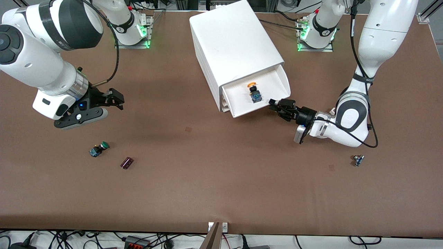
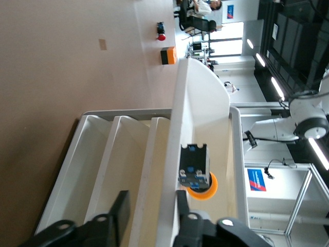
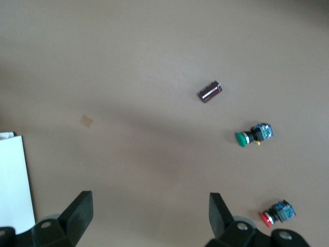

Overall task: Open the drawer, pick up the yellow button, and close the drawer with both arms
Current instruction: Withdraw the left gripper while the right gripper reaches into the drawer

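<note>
1. The top drawer (image 1: 263, 95) of the white cabinet (image 1: 232, 45) stands pulled out at centre frame in the front view, its front lip facing the left arm's end of the table.
2. The orange-capped button (image 1: 254, 92) lies inside that drawer, on its floor, cap toward the cabinet.
3. The left gripper (image 1: 277, 104) sits at the drawer's front lip, right of centre; in the left wrist view its fingers (image 2: 121, 208) straddle the lip, spread and not clenched.
4. The right gripper (image 1: 116, 100) hangs over bare table at middle left, jaws released and holding nothing.
5. A green-capped button (image 1: 98, 148) and a dark maroon cylinder (image 1: 127, 163) lie at lower left; a red-capped button (image 3: 277, 213) shows in the right wrist view.
</note>
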Tool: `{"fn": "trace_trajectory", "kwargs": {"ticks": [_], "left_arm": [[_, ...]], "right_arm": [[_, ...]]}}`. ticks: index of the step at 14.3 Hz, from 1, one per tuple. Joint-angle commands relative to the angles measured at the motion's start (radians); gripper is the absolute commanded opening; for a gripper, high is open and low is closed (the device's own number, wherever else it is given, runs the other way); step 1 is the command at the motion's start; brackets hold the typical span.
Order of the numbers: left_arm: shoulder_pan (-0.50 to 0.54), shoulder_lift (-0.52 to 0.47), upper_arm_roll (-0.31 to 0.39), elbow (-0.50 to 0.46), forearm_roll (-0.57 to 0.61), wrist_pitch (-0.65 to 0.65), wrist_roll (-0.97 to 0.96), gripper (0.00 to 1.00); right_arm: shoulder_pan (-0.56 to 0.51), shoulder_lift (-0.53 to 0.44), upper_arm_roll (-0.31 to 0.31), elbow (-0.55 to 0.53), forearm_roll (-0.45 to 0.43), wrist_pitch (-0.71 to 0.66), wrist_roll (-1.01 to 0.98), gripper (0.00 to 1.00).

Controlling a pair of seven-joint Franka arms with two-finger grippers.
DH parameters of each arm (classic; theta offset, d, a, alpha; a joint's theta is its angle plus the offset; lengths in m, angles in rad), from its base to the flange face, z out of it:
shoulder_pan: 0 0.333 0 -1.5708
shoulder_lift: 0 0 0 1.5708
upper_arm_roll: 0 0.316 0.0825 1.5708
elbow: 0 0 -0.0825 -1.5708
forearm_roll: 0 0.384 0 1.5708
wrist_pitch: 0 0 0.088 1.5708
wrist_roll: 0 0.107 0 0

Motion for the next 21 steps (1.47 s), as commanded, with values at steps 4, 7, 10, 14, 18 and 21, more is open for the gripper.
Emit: {"fn": "trace_trajectory", "kwargs": {"ticks": [4, 7, 10, 14, 18, 21], "left_arm": [[0.022, -0.131, 0.005, 0.136, 0.236, -0.092, -0.488, 1.00], [0.020, -0.133, -0.006, 0.319, 0.397, -0.163, -0.758, 1.00], [0.007, -0.133, -0.013, 0.451, 0.579, -0.197, -0.967, 1.00], [-0.016, -0.133, -0.024, 0.558, 0.818, -0.231, -0.969, 1.00], [-0.013, -0.114, -0.003, 0.664, 0.858, -0.173, -0.966, 1.00], [-0.018, -0.122, -0.007, 0.715, 0.988, -0.160, -0.975, 1.00]], "right_arm": [[0.085, 0.019, 0.008, 0.020, 0.011, 0.092, 0.075, 1.00], [0.165, 0.031, 0.008, 0.022, 0.011, 0.170, 0.078, 1.00], [0.261, 0.065, 0.008, 0.048, 0.013, 0.262, 0.155, 1.00], [0.379, 0.220, 0.008, 0.239, 0.034, 0.276, 0.327, 1.00], [0.476, 0.324, 0.006, 0.347, 0.042, 0.302, 0.374, 1.00], [0.534, 0.362, 0.006, 0.366, 0.040, 0.345, 0.434, 1.00]]}}
